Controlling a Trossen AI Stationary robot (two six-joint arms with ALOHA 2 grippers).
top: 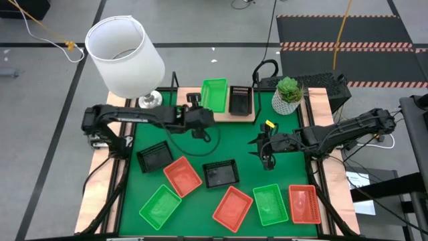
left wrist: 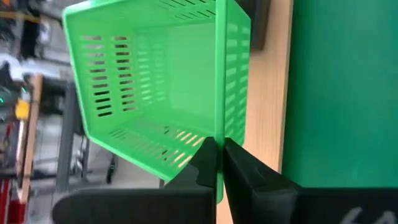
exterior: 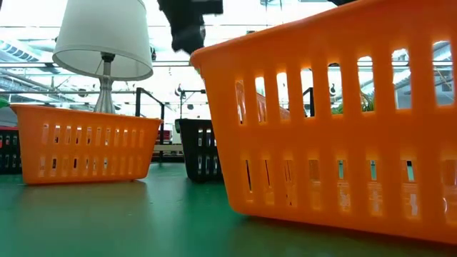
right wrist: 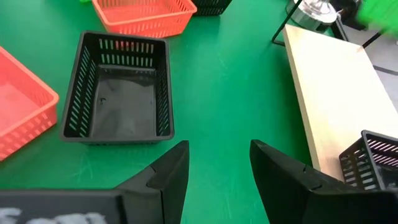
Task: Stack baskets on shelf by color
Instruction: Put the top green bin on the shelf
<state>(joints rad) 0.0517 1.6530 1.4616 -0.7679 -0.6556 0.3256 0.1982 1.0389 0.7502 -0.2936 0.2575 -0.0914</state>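
My left gripper (top: 198, 112) reaches from the table's left to the shelf (top: 235, 118) and is shut on a green basket (top: 214, 94) over the board's middle. A black basket (top: 241, 100) stands on the board beside it. My right gripper (top: 264, 154) hangs open above the green mat, right of centre, touching nothing; a black basket (right wrist: 118, 93) lies ahead of it. Several more baskets rest on their bottoms on the mat: black (top: 154, 156), orange (top: 182, 175), green (top: 160, 204), orange (top: 232, 206), green (top: 270, 203) and orange (top: 304, 203). My left gripper (left wrist: 219, 165) pinches the green basket's near end wall (left wrist: 218, 118) between its two fingers, one inside the basket and one outside. The fingers (left wrist: 242, 168) come slanting down from the table's left and lie along the wall. Whether the basket's bottom rests on the board I cannot tell.
A white-shaded lamp (top: 125, 47) stands at the shelf's left end and a potted plant (top: 288, 95) at its right end. The shelf's black wire uprights (top: 175, 84) rise at the ends. Bare board (right wrist: 336, 99) shows between the black basket and the lamp's foot.
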